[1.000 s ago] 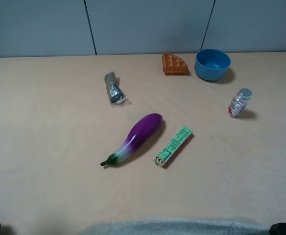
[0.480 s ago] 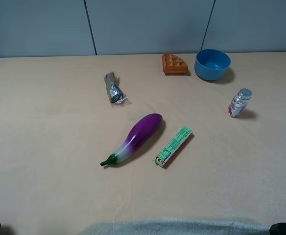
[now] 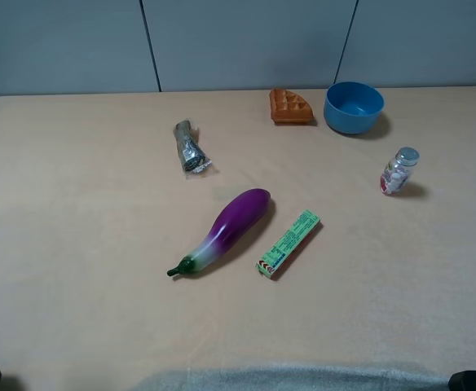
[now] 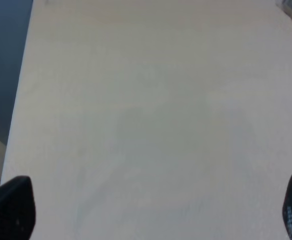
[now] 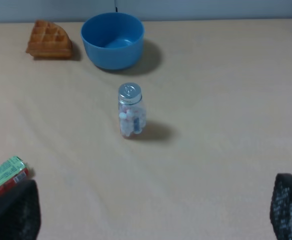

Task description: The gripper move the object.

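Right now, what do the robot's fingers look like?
Only the tips show. The left end effector has two black, rounded fingertips. The right end effector has black fingertips too, with a bumpy, dotted grip texture. No cables or markings are visible.

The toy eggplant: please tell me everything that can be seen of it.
The toy eggplant is glossy purple, fading to white near its green stem, and looks like smooth plastic. It lies flat and diagonal on the beige table, stem toward the camera, beside the green box without touching it. No gripper is near it.
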